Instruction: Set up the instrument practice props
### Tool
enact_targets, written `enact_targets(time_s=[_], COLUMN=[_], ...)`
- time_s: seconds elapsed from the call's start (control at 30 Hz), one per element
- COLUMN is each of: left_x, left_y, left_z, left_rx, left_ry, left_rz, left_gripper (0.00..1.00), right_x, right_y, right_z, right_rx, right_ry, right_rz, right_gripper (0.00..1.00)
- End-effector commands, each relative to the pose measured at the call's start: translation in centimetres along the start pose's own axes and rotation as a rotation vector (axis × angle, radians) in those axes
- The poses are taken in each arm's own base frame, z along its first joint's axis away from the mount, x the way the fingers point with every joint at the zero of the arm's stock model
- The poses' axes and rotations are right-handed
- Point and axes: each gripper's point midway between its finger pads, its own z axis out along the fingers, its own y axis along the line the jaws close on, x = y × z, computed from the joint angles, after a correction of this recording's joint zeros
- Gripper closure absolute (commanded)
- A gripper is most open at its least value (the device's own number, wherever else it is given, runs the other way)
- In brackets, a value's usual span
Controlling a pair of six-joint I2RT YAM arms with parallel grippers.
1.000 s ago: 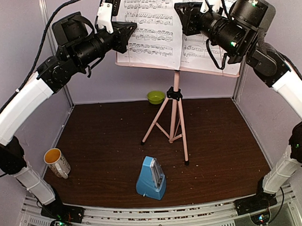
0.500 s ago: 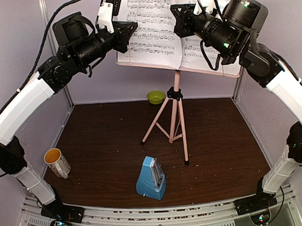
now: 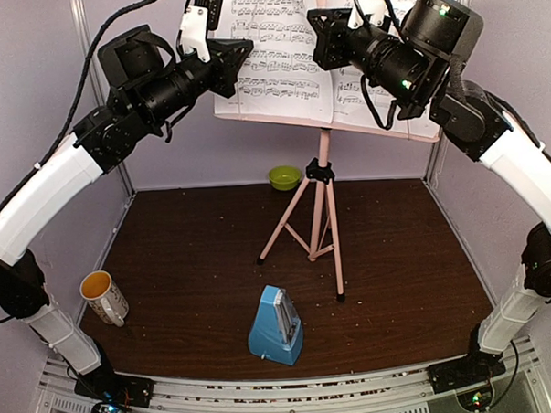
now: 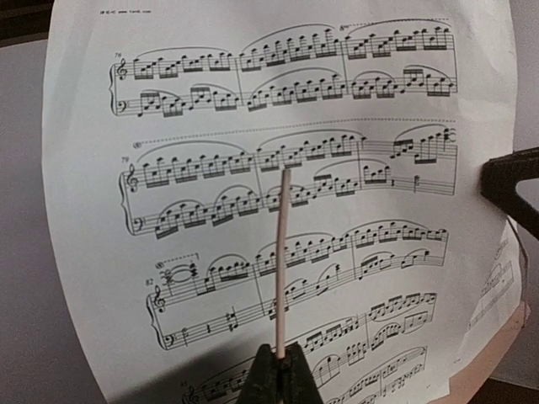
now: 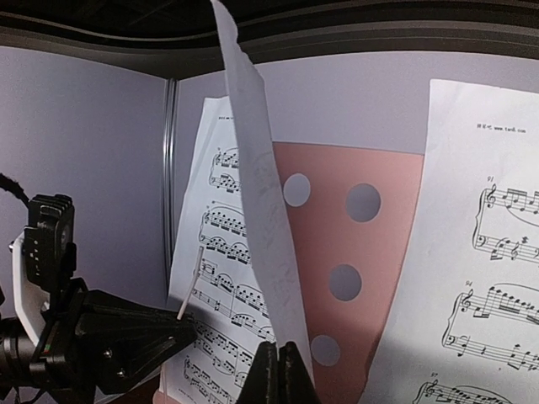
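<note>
A: So, sheets [image 3: 274, 74] status?
B: Both white, printed, on pink holed stand [image 3: 322, 148], worktop [image 3: 186, 247] centre. Right jaws clenched on one sheet [image 5: 268, 219] edge; left jaws pinch thin pale stick [image 4: 280, 252].

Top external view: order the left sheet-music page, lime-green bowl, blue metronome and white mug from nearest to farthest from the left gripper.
1. Left sheet-music page, up on the stand, right at the left gripper.
2. Lime-green bowl, on the table at the back.
3. Blue metronome, front centre, and white mug, front left: too close to call.
</note>
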Motion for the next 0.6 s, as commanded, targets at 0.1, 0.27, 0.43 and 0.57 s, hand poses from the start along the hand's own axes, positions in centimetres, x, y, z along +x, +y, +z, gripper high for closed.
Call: enact_targets(time_s=[0.1, 0.27, 0.43, 0.57], left_x=[-2.3, -2.5, -2.3, -2.2], left_y=[-0.5, -0.3, -0.2, -0.1], left_z=[-0.7, -0.9, -1.0, -1.1], left_rx=[0.032, 0.026, 0.018, 0.011], left_ry=[-0.086, -0.088, -0.08, -0.079], left_rz=[0.018, 0.021, 0.021, 0.02], left_gripper=[1.0, 1.0, 1.0, 1.0], right_x=[-1.7, -0.8, -0.7, -1.1], right_y=[-0.2, 0.6, -0.3, -1.0], right_z=[-0.6, 0.0, -0.1, -0.4], right_rx=[-0.033, -0.048, -0.004, 0.027], right_ry=[-0.064, -0.045, -0.033, -0.037], right_rz=[0.052, 0.059, 0.058, 0.062], right_gripper=[1.0, 1.0, 0.87, 0.71])
